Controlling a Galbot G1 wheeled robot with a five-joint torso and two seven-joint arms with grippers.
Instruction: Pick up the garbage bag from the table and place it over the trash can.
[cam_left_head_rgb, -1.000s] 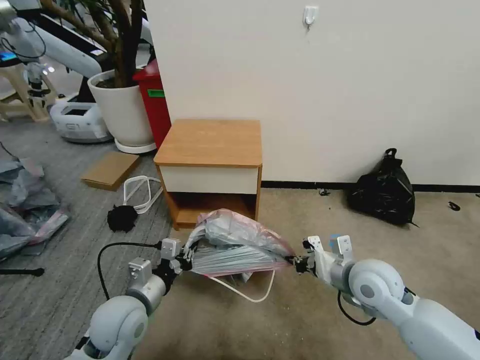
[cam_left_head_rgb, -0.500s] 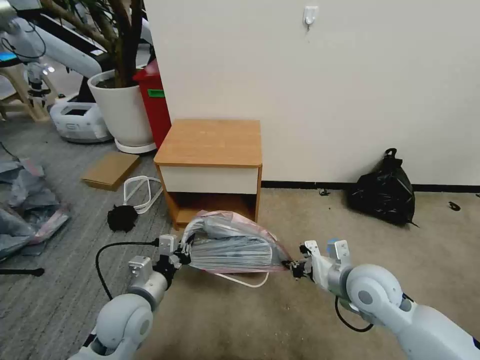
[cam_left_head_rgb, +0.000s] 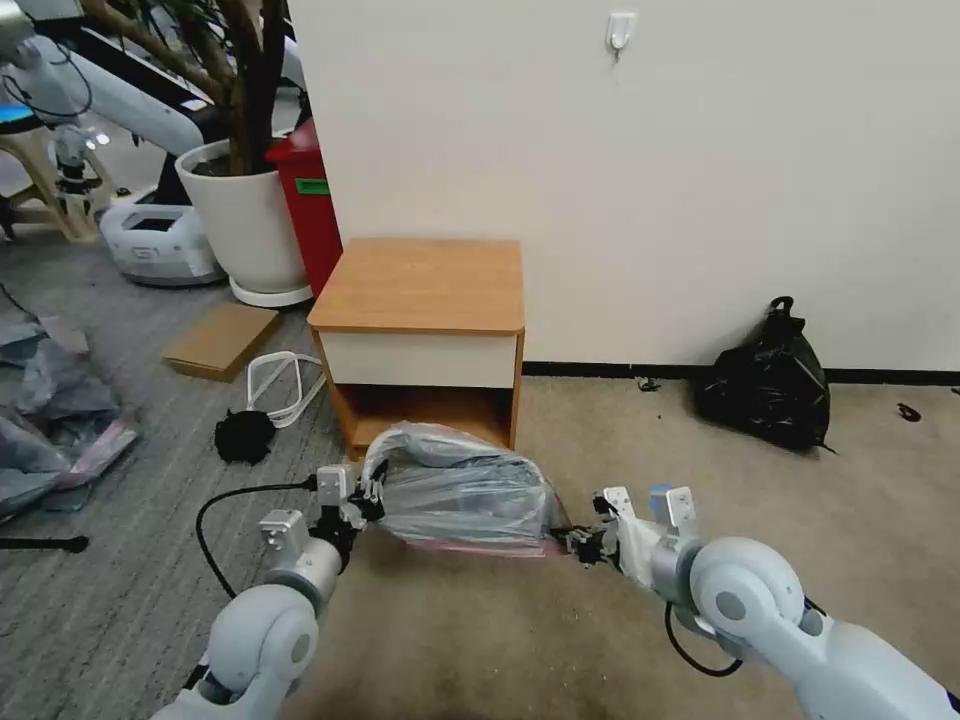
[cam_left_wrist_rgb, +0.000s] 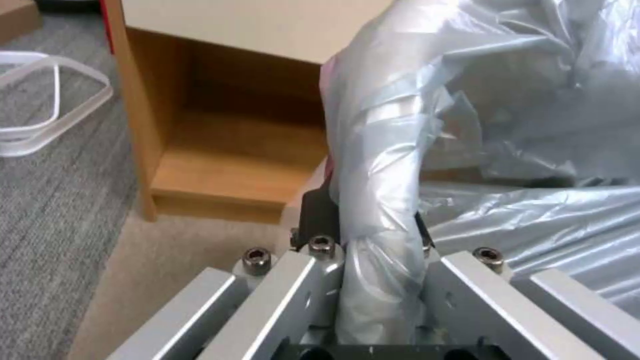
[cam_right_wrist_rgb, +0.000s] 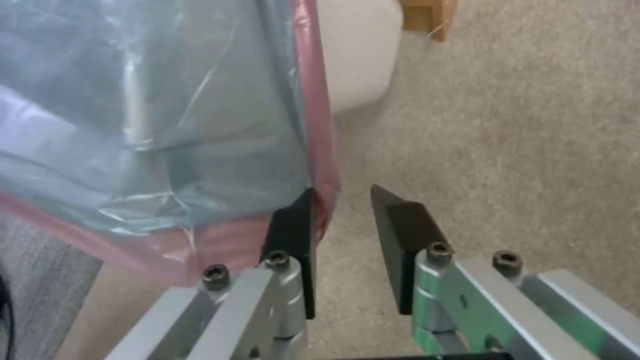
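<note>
We have moved the crinkly translucent grey garbage bag (cam_left_head_rgb: 460, 490) over the cream-white plastic trash can (cam_right_wrist_rgb: 353, 55); left end effector (cam_left_wrist_rgb: 373, 250) stays clamped on its rim, right end effector (cam_right_wrist_rgb: 341, 220) has parted, releasing the pink band.

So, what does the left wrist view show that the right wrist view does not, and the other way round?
Left wrist view alone: the left gripper shut on a bunched fold of the garbage bag, with the table and its open lower shelf behind, and a white loop on the grey carpet.

Right wrist view alone: the right gripper open, the bag's pinkish-red rim lying against one finger, and a corner of the trash can beyond.

Both: the grey translucent bag and the beige carpet.
</note>
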